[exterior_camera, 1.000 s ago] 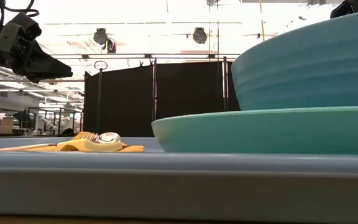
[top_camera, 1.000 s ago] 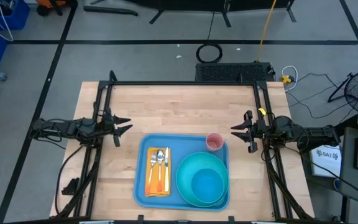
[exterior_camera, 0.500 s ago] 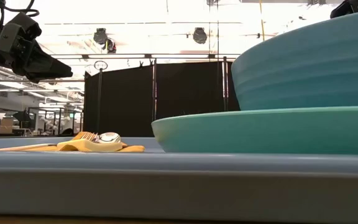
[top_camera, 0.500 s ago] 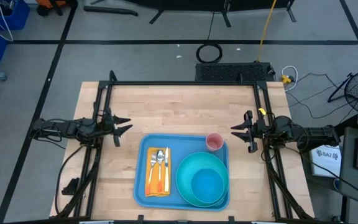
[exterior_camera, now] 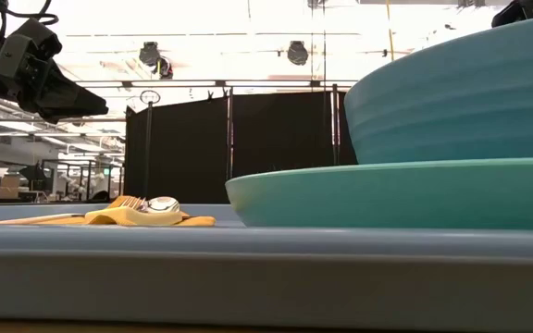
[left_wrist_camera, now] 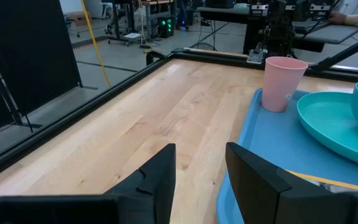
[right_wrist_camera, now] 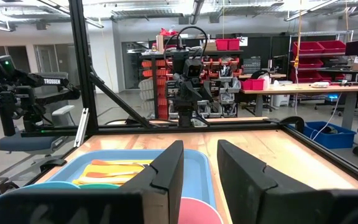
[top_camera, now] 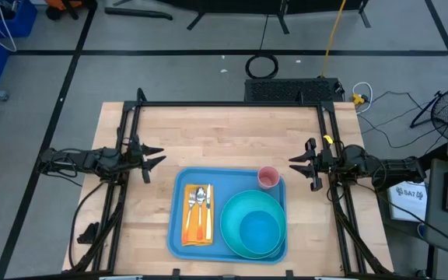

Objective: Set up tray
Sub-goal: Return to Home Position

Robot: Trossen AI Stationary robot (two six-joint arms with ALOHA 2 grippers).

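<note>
The blue tray (top_camera: 232,180) lies at the near edge of the wooden table (top_camera: 224,132), about midway along it. On its left part is a yellow napkin (top_camera: 187,235) with cutlery (top_camera: 199,206) laid on it. To the right a bowl (top_camera: 260,232) sits on a turquoise plate (top_camera: 230,222). A pink cup (top_camera: 268,177) stands in the tray's far right corner. Just past the tray, the left gripper (top_camera: 160,155) and right gripper (top_camera: 294,161) hang at either side, facing each other. Both have their fingers parted, with nothing between them.

Robotics lab: red parts bins (right_wrist_camera: 229,43), workbench (right_wrist_camera: 291,88), black partition (exterior_camera: 276,148), taped floor (top_camera: 169,74).
</note>
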